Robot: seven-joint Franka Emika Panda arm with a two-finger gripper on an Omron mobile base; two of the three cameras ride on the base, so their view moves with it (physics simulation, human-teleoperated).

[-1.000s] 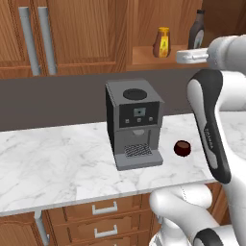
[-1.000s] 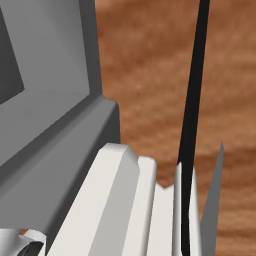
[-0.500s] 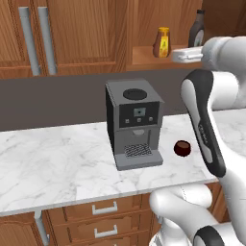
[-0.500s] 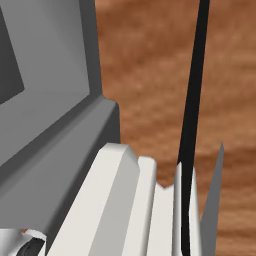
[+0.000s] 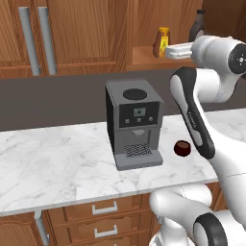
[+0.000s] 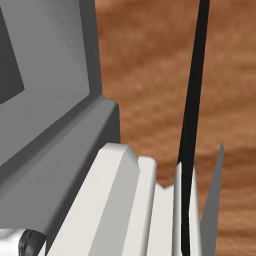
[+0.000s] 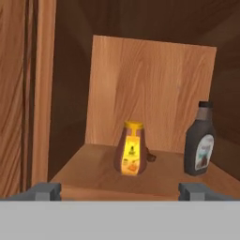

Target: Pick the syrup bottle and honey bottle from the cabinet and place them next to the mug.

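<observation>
The cabinet (image 7: 93, 169) is an open wooden recess straight ahead of the hand. On its floor stands the honey bottle (image 7: 131, 150), amber with a yellow top, at the centre. The taller, dark syrup bottle (image 7: 200, 140) stands to its right. My gripper (image 7: 120, 191) is open in front of the shelf edge, short of both bottles, with nothing between its fingers. From the left base view, the gripper (image 5: 169, 50) hovers at the shelf just right of the honey bottle (image 5: 162, 42), with the syrup bottle (image 5: 197, 30) behind the arm. The mug (image 5: 182, 148) sits on the marble counter.
A grey coffee machine (image 5: 134, 122) stands on the counter (image 5: 57, 163) just left of the mug. Closed cabinet doors with long grey handles (image 5: 38, 41) lie to the left of the recess. Drawers (image 5: 105, 211) run below the counter.
The forearm has swung a little to the left and the hand has edged left and up toward the shelf. Both bottles and the mug have stayed put.
</observation>
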